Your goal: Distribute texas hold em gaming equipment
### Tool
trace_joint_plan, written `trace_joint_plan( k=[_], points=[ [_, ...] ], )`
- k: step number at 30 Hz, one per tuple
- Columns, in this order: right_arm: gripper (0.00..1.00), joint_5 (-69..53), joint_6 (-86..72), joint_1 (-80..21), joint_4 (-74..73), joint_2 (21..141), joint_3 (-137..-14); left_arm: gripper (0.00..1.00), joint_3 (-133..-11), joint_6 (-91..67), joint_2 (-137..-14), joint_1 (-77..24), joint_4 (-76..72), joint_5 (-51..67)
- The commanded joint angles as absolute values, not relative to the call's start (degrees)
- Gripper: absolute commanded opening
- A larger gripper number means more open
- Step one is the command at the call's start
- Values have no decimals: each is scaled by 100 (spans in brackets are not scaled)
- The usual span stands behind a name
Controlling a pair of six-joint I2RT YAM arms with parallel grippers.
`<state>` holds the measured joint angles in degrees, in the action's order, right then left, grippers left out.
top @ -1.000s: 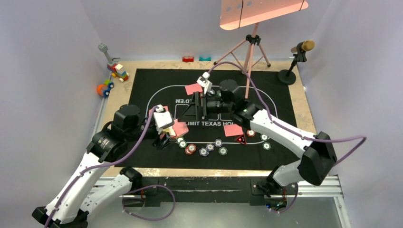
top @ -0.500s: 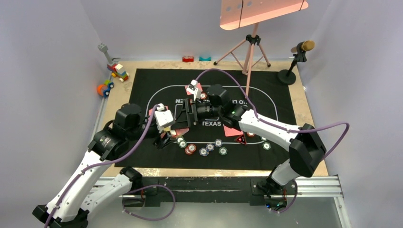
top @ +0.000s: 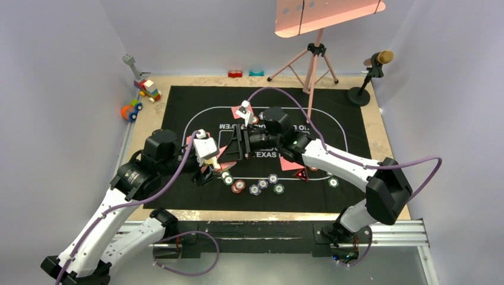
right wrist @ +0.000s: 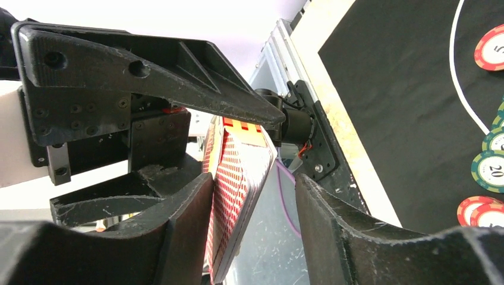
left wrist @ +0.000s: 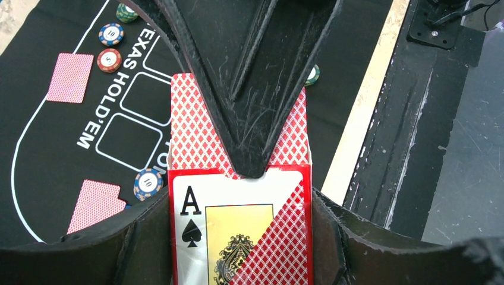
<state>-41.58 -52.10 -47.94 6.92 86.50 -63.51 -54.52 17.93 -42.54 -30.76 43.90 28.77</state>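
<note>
A wooden table [top: 190, 81] is seen inside pale grey walls [top: 59, 89], and most of it is covered by a black mat [top: 345, 113] printed with a white oval and poker lettering. A metal rail [top: 404, 236] is fixed along the near edge. At the far right a pink tripod [top: 313, 65] carrying a pink panel [top: 327, 15] is set up, with a microphone [top: 378, 59] on a stand beside it. Toy blocks [top: 147, 89] are gathered at the far left corner, and two small bricks [top: 236, 73] lie at the far edge.

A row of chips [top: 254, 190] is laid on the near part of the mat, with a red triangular marker [top: 301, 174] to its right and more chips [top: 333, 182] beyond that. Single cards [left wrist: 70, 77] lie face down on the mat.

A card box [left wrist: 249, 237] is clamped between the fingers of the left gripper [left wrist: 241, 205] and held above the left part of the mat. A deck [left wrist: 190, 130] sticks out of its open end. The right gripper [right wrist: 252, 184] is placed around that deck with its jaws parted: one finger is pressed against the cards, while a gap is seen before the other.
</note>
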Motion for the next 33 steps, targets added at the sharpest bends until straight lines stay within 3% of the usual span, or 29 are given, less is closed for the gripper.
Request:
trace_joint_plan(
  k=[1,16,26,30,33],
  points=[
    [53,-4256,-5266,-4680,783,8385,-6192,23,-5671,1707,-4171,-3040,4020,2966],
    [41,-4309,-5222,-4298,736,8086,-5886,23,-5656,1646,-4122,-3028,4028,3023],
    [38,-4388,-5133,-3994,592,7879,-5804,22,-5643,1630,-4140,-3023,4034,3049],
    [17,-4491,-5121,-3889,472,7866,-5905,22,-5626,1578,-4148,-3011,4000,3074],
    [11,-4562,-5115,-3831,427,7828,-5981,22,-5630,1590,-4140,-3013,4014,3059]
  ],
)
